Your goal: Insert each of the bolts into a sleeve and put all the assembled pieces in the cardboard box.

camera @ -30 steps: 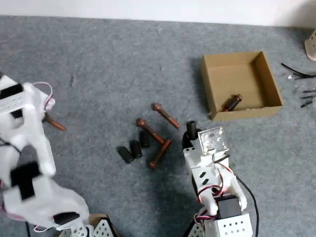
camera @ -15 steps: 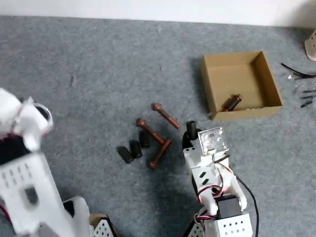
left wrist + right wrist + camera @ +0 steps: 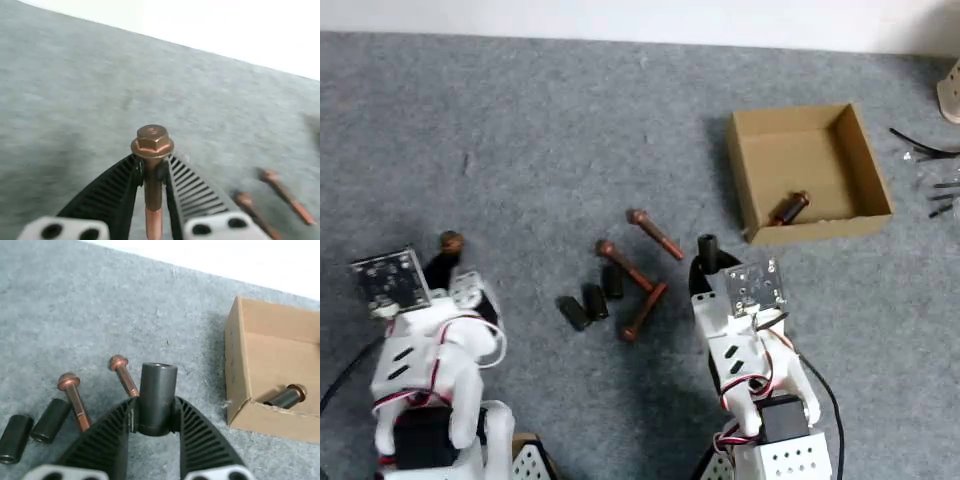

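My left gripper (image 3: 152,172) is shut on a copper bolt (image 3: 152,150), head outward; in the high view that bolt (image 3: 450,241) sticks out of the gripper (image 3: 447,262) at the left. My right gripper (image 3: 156,412) is shut on a black sleeve (image 3: 157,397), open end outward, seen from above as the sleeve (image 3: 707,246) at the gripper (image 3: 705,268) left of the cardboard box (image 3: 865,213). Three loose bolts (image 3: 654,233) and three black sleeves (image 3: 592,301) lie on the carpet between the arms. One assembled piece (image 3: 788,208) rests in the box.
Grey carpet covers the table. Black cables and small parts (image 3: 932,185) lie at the far right edge, beyond the box. A pale object (image 3: 950,92) sits at the upper right corner.
The left arm has swung up and inward towards the middle of the table, carrying the bolt; it now points away with the bolt head outward. The right arm has barely shifted.
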Robot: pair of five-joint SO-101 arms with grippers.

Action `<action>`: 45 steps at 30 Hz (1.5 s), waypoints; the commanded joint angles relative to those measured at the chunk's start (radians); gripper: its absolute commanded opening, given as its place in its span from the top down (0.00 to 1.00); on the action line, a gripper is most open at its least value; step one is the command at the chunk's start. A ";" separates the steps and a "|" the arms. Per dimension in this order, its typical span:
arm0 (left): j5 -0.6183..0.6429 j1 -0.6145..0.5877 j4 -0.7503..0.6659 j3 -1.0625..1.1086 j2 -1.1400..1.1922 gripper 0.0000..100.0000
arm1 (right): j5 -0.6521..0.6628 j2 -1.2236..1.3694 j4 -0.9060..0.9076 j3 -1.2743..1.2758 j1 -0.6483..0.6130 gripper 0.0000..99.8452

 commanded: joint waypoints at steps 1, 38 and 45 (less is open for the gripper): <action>0.176 0.102 -0.146 0.005 0.007 1.00 | 0.005 -0.019 -0.053 0.097 -0.036 1.00; 0.322 0.570 -0.948 0.401 -0.022 1.00 | 0.087 -0.019 -0.056 0.090 -0.340 1.00; 0.324 0.572 -0.832 0.381 -0.024 1.00 | 0.089 -0.019 -0.056 0.090 -0.340 1.00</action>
